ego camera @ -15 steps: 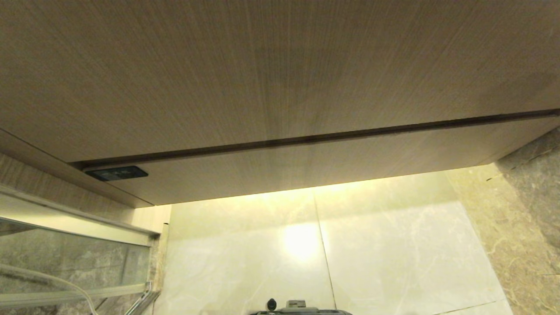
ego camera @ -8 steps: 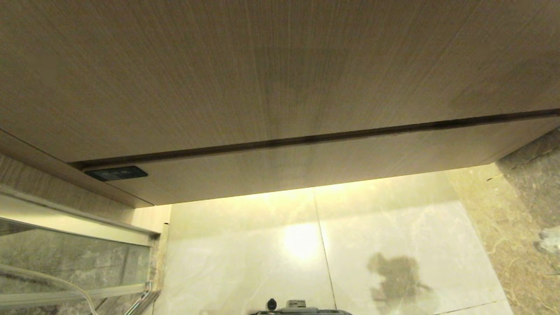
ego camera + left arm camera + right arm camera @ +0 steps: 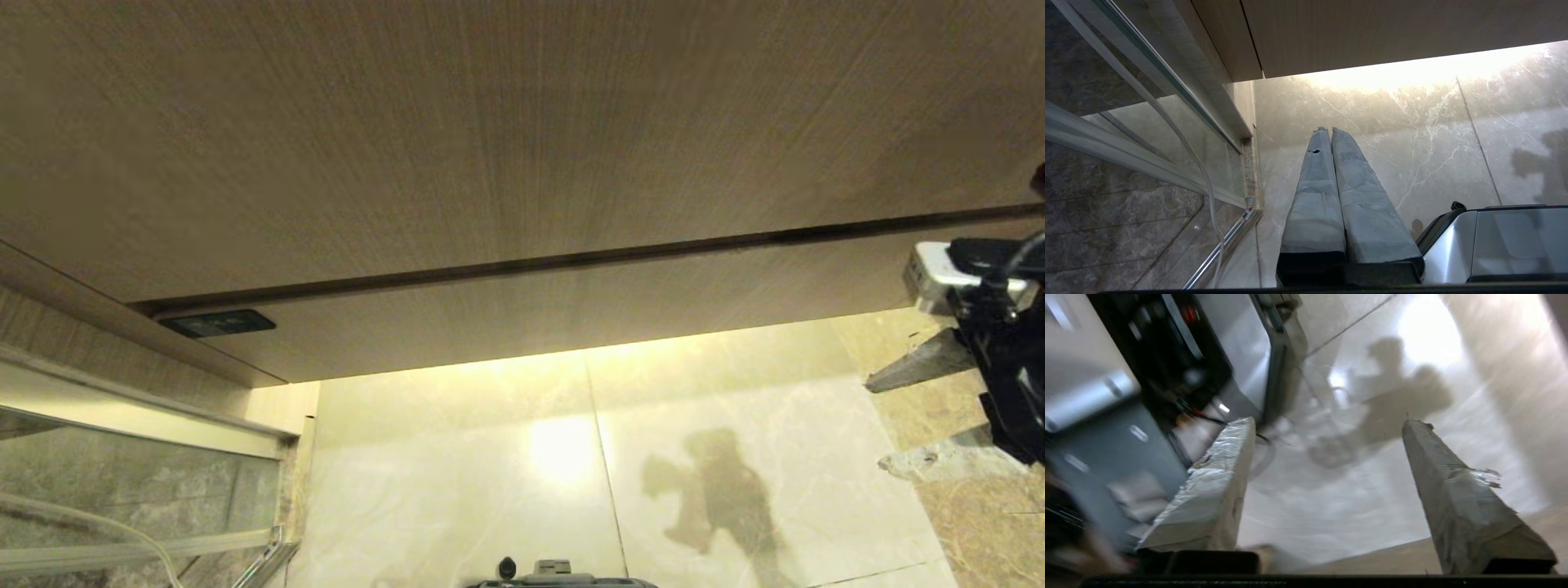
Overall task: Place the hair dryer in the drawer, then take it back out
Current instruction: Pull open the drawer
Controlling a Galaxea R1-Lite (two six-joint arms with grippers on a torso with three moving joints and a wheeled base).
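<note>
The right gripper [image 3: 886,420] stands at the right edge of the head view, its two taped fingers [image 3: 914,371] spread wide with nothing between them. In the right wrist view the same gripper [image 3: 1327,420] shows its fingers well apart over pale marble floor [image 3: 1331,514], with its own shadow [image 3: 1396,404] cast on the tile. The drawer [image 3: 571,314] is just beside the gripper, level with it: a low wood-grain front, shut, running long across the head view and sloping up toward the right. A taller wood panel [image 3: 490,131] lies above it, parted from it by a dark gap. What the drawer holds cannot be seen. No view shows the hair dryer. The left gripper [image 3: 1327,130] hangs low over the floor near a glass door [image 3: 1147,134], fingers pressed together, holding nothing.
</note>
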